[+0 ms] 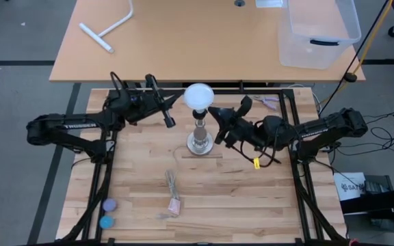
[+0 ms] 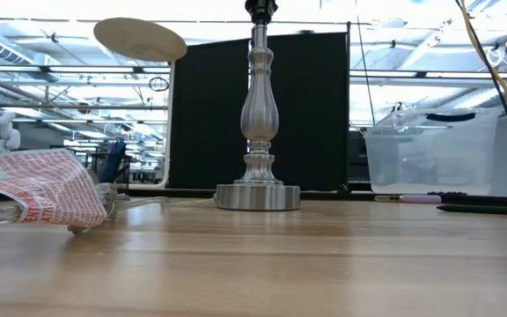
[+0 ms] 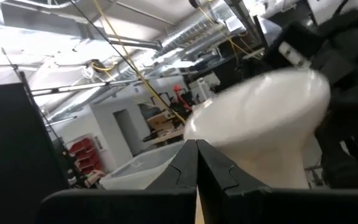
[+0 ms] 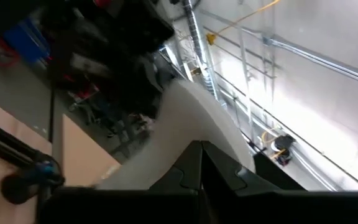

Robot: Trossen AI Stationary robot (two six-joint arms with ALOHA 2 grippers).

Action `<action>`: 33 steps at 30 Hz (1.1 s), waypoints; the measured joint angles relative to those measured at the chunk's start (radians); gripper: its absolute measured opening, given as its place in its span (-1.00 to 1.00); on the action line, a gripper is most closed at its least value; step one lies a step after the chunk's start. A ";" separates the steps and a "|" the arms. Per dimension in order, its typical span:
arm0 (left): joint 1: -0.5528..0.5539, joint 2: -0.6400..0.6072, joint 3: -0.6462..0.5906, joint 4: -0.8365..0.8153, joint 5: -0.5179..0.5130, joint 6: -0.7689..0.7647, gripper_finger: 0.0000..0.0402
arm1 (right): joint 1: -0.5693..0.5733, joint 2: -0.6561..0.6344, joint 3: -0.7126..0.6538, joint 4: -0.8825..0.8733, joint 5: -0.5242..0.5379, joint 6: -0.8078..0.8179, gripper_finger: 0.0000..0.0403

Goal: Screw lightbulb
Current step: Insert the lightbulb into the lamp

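A: High view: the left gripper (image 1: 175,100) is pinched closed on nothing, tips just beside the lightbulb (image 1: 199,95). The right gripper (image 1: 214,112) is likewise closed and empty, near the lamp post (image 1: 200,130).

B: And the bulb?

A: It sits atop that post, over the wooden table (image 1: 252,198).

B: Handling?

A: Likely light, smooth, fragile. I'd grip the round globe gently, fingers on opposite sides, and turn without squeezing.
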 joint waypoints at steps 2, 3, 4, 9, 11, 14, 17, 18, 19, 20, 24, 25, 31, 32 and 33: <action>0.016 0.008 0.000 0.013 0.019 0.002 -1.00 | 0.009 0.000 0.000 -0.016 0.001 0.024 -1.00; 0.021 0.009 0.000 0.027 0.021 0.006 -1.00 | 0.013 0.000 0.000 -0.030 0.001 0.036 -1.00; 0.024 0.009 0.000 0.040 0.021 0.006 -1.00 | 0.013 0.000 0.000 -0.045 0.003 0.046 -1.00; 0.016 -0.005 0.000 0.114 0.011 0.009 -1.00 | -0.002 0.001 0.000 -0.099 0.042 0.093 -1.00; 0.000 -0.018 0.000 0.120 0.012 0.010 -1.00 | -0.014 0.001 0.000 -0.100 0.082 0.091 -1.00; -0.036 -0.028 0.000 0.117 0.012 0.010 -1.00 | -0.041 0.002 0.000 -0.088 0.124 0.077 -1.00; -0.079 -0.028 0.000 0.106 0.024 0.017 -1.00 | -0.068 0.002 0.000 -0.048 0.130 0.057 -1.00; -0.093 -0.028 0.000 0.096 0.028 0.024 -1.00 | -0.076 0.002 0.000 -0.034 0.129 0.046 -1.00; -0.108 -0.028 0.000 0.083 0.030 0.029 -1.00 | -0.086 0.002 0.000 -0.021 0.130 0.035 -1.00; -0.120 -0.028 0.000 0.070 0.030 0.031 -1.00 | -0.094 0.002 0.000 -0.009 0.128 0.026 -1.00; -0.150 -0.022 0.000 0.044 0.030 0.031 -1.00 | -0.120 0.002 0.000 0.039 0.116 -0.008 -1.00; -0.152 -0.022 0.000 0.042 0.030 0.030 -1.00 | -0.124 0.002 0.000 0.045 0.112 -0.016 -1.00; -0.133 -0.022 0.000 0.015 0.023 -0.001 -1.00 | -0.130 0.002 0.000 0.070 0.061 -0.049 -1.00; -0.125 -0.022 0.000 0.010 0.022 -0.010 -1.00 | -0.129 0.002 0.000 0.070 0.059 -0.054 -1.00; -0.115 -0.022 0.000 0.008 0.022 -0.024 -1.00 | -0.127 0.002 0.000 0.069 0.059 -0.056 -1.00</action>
